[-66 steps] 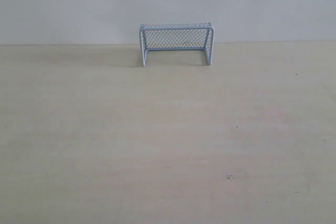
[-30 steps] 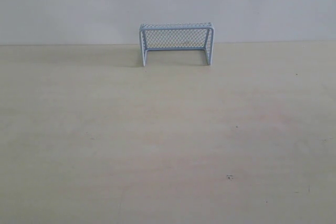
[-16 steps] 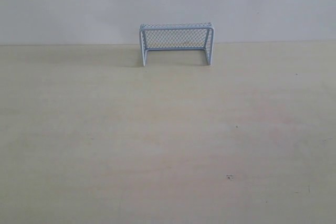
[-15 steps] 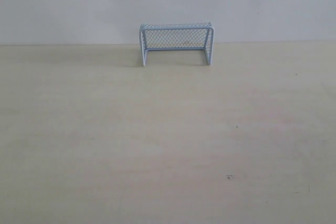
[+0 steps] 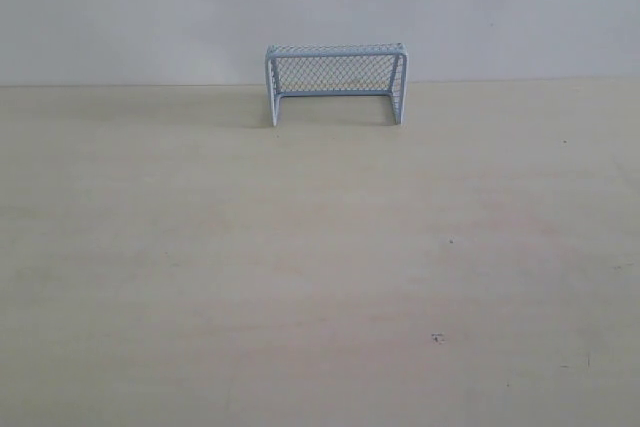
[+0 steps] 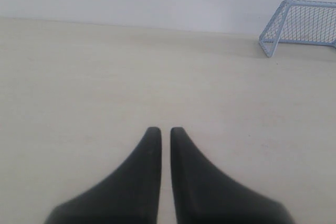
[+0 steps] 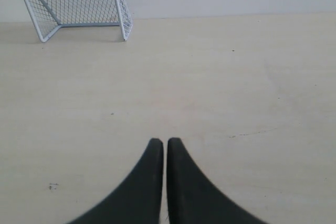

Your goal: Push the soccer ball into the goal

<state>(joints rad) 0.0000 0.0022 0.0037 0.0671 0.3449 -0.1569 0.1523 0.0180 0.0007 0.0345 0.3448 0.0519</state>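
Though empty — both end effectors [image 6: 165,129] [image 7: 165,141] closed.

Exterior cam: low, front-on across the table [image 5: 320,277], facing the back wall [image 5: 320,7]. The goal [image 5: 335,84] sits centred and far off, mouth toward the lens. Left wrist cam: behind the left gripper [image 6: 165,129], close above the tabletop, looking along it to the same wall; the goal is distant, seen at an angle and cut by the frame. Right wrist cam: same setup behind the right gripper [image 7: 161,141], goal whole, angled from the opposite side. All three share the goal, the wall line and the table strip before it.
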